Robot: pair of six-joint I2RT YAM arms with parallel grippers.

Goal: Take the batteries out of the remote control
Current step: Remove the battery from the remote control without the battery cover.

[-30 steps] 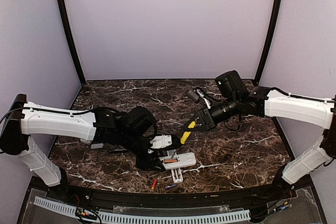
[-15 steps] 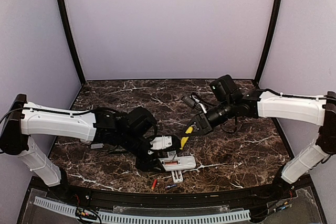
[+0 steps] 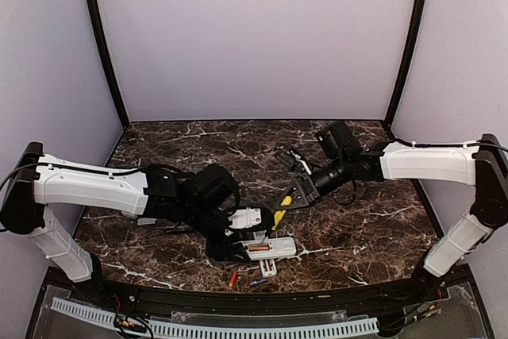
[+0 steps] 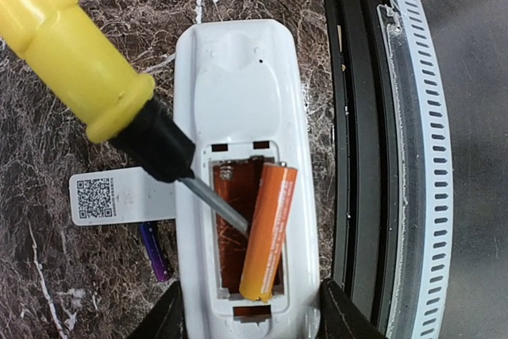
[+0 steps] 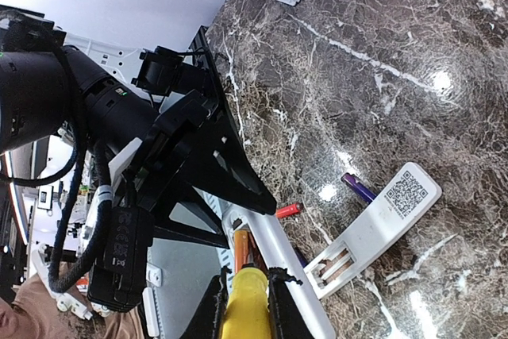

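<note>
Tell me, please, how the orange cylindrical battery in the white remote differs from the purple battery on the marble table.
The orange battery lies askew in the white remote's compartment; the purple battery lies on the marble table. The yellow-handled screwdriver's tip reaches the orange battery, not the purple one. Both are slim cylinders.

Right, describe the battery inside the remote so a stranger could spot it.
Above the dark marble table, near its front edge, the left gripper holds a white plastic remote control with its back open. The orange cylindrical battery sits tilted inside it; the purple battery lies loose outside.
</note>
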